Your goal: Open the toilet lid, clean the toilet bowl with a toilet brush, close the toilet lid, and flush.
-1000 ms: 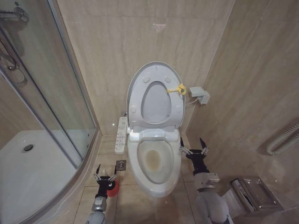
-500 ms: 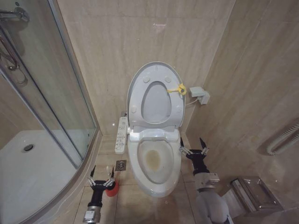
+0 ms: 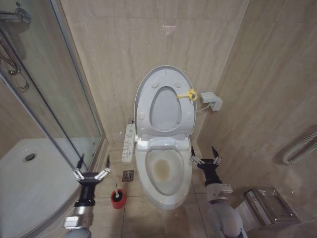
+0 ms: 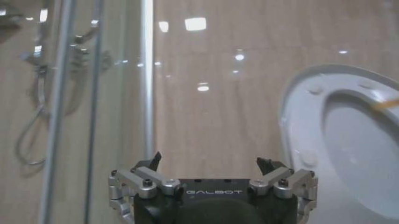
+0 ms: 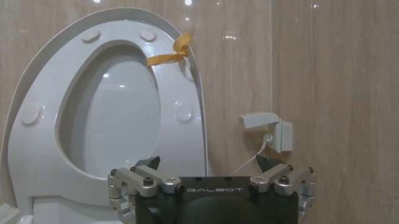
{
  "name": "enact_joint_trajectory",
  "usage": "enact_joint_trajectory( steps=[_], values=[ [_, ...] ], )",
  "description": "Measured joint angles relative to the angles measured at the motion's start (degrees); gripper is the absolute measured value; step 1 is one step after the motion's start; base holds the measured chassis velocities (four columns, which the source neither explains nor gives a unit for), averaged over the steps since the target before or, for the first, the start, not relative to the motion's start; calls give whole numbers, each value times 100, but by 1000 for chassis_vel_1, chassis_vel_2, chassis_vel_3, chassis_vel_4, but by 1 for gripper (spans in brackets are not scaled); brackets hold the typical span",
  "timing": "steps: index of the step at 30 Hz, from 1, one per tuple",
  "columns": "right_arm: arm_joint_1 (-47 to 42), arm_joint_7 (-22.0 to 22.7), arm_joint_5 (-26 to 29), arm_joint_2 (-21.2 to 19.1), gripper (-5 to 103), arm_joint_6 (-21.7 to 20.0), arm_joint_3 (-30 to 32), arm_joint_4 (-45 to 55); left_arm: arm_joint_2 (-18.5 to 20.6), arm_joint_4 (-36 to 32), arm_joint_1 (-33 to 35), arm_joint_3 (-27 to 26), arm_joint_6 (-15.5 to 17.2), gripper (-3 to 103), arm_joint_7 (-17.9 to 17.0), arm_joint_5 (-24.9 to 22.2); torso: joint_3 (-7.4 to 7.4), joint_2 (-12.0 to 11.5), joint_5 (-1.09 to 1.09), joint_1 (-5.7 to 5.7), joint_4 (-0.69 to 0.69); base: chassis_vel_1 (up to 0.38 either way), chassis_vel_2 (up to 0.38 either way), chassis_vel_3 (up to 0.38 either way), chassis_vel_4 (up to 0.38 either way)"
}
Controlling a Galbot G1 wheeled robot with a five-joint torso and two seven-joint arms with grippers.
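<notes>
Head view: toilet lid (image 3: 163,74) stands raised against the tiled wall, the ring-shaped seat (image 3: 162,130) up with it and lying against its face. A yellow tag (image 3: 188,94) hangs at the lid's rim on the robot's right side. Toilet bowl (image 3: 165,193) is uncovered; brownish stain visible in the basin. Long white button panel (image 3: 128,143) runs along the bowl's left side.

Toilet brush (image 3: 117,197) sits upright in its red holder on the floor, left of the bowl, just below the floor drain (image 3: 128,175). Nothing touches it.

Left gripper (image 3: 91,173) hovers over the floor between the glass shower enclosure (image 3: 64,114) and the brush, apart from the brush and farther left. Its jaws are spread wide and hold nothing. Left wrist view confirms: left gripper (image 4: 210,163) with both fingertips well apart, air between them, pointed at the wall beside the lid.

Right gripper (image 3: 205,157) hangs just beside the bowl's right rim, not touching it. Jaws spread wide, nothing held. Right wrist view: right gripper (image 5: 211,162) faces the raised lid and seat, with a wall socket box (image 5: 269,129) and its cable off to one side.

A metal holder (image 3: 270,206) is mounted on the right wall.
</notes>
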Motion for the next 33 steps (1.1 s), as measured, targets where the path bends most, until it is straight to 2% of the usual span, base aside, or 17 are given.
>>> enact_joint_trajectory(
  steps=[5,11,15,19,22,27,30,33],
  values=[
    [0,0,0,0,100,0,0,0,-163,-255,338,-213,152,100,53,-207,0,0,0,0,2,0,0,0,0],
    [0,0,0,0,100,0,0,0,-265,-284,546,-95,267,100,133,-234,0,0,0,0,2,0,0,0,0],
    [0,0,0,0,100,0,0,0,-387,-151,585,-53,128,100,780,-300,0,0,0,0,1,0,0,0,0],
    [0,0,0,0,100,0,0,0,-438,-72,582,-54,119,100,978,-309,0,0,0,0,1,0,0,0,0],
    [0,0,0,0,100,0,0,0,-472,-6,562,-21,144,100,954,-298,0,0,1,0,2,0,0,0,0],
    [0,0,0,0,100,0,0,0,-559,112,439,146,305,100,531,-277,0,0,0,0,1,0,0,0,0],
    [0,0,0,0,100,0,0,0,-585,125,418,273,510,100,238,-12,0,0,0,0,1,0,0,0,0],
    [0,0,0,0,100,0,0,0,-590,125,412,349,559,100,183,54,0,0,0,0,1,0,0,0,0]
  ],
)
